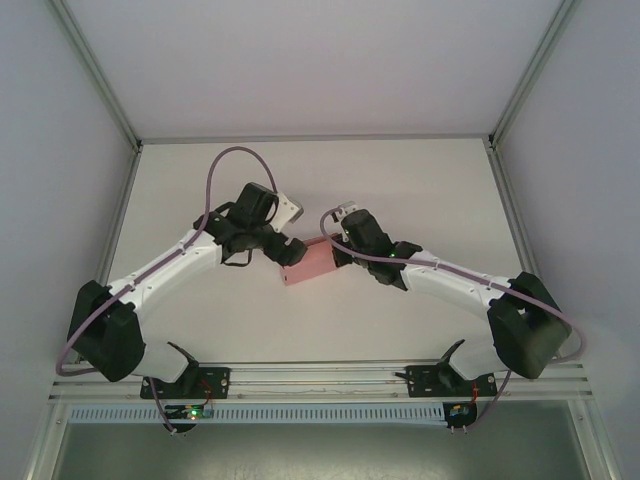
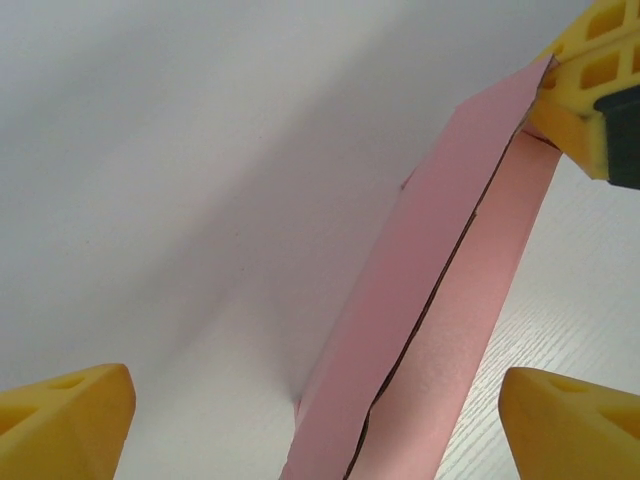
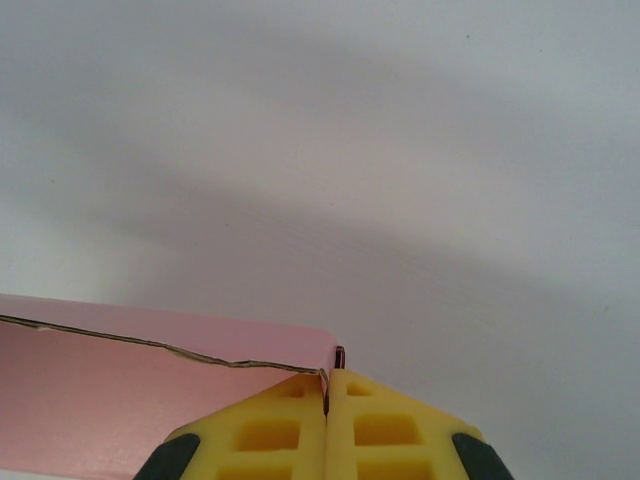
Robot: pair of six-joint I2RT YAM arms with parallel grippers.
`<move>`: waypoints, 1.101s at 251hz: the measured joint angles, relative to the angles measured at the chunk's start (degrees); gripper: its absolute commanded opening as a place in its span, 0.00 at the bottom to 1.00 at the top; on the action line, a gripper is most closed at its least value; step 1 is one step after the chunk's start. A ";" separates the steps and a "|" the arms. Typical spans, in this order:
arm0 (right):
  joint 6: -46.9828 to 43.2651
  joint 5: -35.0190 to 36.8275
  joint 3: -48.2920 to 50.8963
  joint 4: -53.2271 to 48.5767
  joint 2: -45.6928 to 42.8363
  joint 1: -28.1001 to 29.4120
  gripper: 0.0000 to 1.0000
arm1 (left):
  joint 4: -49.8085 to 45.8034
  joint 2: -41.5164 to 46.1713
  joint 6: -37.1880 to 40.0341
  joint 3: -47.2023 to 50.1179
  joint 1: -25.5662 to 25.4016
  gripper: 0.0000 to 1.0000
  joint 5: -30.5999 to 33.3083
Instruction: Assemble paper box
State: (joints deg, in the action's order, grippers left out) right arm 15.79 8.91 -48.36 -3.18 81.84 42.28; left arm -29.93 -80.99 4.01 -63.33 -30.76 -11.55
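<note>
Your paper box (image 1: 308, 264), near the middle of the bench (image 1: 190, 190), is light, floppy card that creases easily, so grip folded edges: the right gripper (image 3: 327, 385) is clamped on what seems a corner seam, while the left gripper (image 2: 315, 400) straddles it, spread wide and empty.

The pink paper box (image 1: 310, 262), partly folded with a gaping seam, is at the middle of the table (image 1: 200, 200).

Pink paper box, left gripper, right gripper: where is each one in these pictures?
Pink thin-card paper box (image 1: 311, 262): top external view, its flat upper face.
Left gripper (image 2: 316, 398): left wrist view, midway between yellow fingertips.
Right gripper (image 3: 327, 385): right wrist view, seam between closed fingertips.
</note>
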 measured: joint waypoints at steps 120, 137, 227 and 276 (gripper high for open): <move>0.85 2.45 0.00 0.44 0.50 1.11 0.00 | -5.79 2.62 -8.66 4.50 -0.42 0.56 2.80; 0.83 2.45 0.00 0.46 0.55 1.11 0.00 | -6.10 2.62 -9.09 4.52 -0.42 0.51 2.86; 0.76 3.82 -0.92 0.17 1.53 1.77 0.00 | -6.14 1.92 -13.00 4.24 -0.42 0.13 3.17; 0.79 7.85 -1.20 -0.59 1.90 3.80 0.00 | -7.39 0.57 -16.31 2.45 -0.42 0.00 3.30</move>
State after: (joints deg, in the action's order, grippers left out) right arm 16.58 16.75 -49.56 -3.77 83.74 46.09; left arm -37.32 -80.42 -12.29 -60.88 -31.18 -8.25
